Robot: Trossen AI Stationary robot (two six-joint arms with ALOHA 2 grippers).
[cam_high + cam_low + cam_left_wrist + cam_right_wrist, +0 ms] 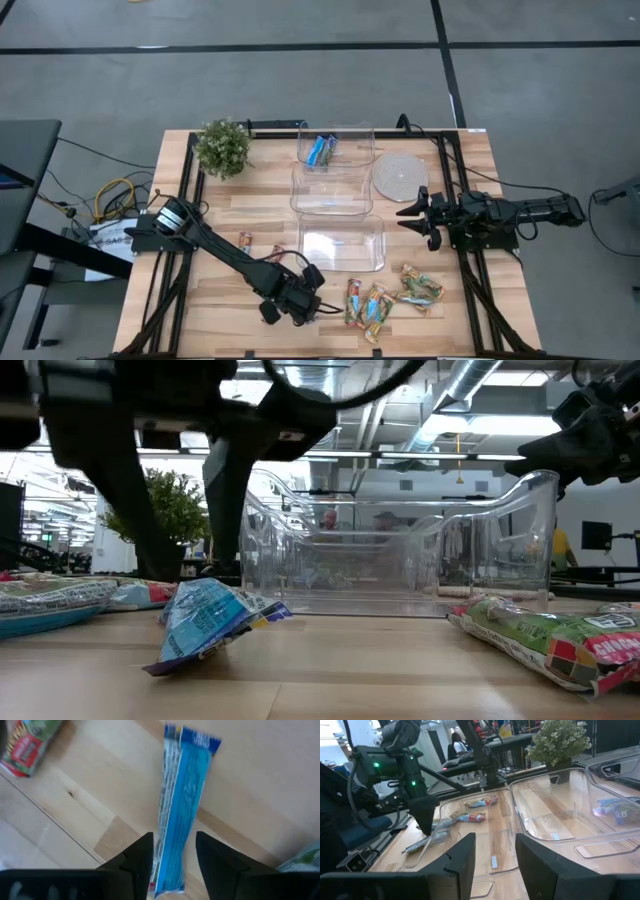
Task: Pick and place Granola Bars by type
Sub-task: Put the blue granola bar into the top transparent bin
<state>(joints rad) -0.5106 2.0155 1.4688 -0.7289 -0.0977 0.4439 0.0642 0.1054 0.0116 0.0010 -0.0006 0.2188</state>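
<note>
My left gripper point(173, 865) point(318, 306) is low over the table's near middle, part open over a bright blue granola bar point(182, 805) point(210, 622). Several red-green-orange bars point(375, 305) point(560, 645) lie flat on the wood just to its right, and one shows in the left wrist view point(27, 745). Blue bars point(322, 150) point(615, 810) lie inside the far clear tub. My right gripper point(410, 215) point(495, 865) is open and hovers at the right of the tubs, touching nothing. My left gripper reaches for the blue bar at the end nearest the wrist point(170, 877), coming from above. The wrapper lies face up below the open fingers point(137, 865). Both its ends rest on the table.
Three clear tubs stand in a row from far to near: far point(360, 135), middle point(330, 190) and near point(340, 245). A small potted plant point(222, 148) is at the far left and a round pale disc point(398, 177) sits right of the tubs. Two small wrapped pieces point(245, 240) lie left of the near tub.
</note>
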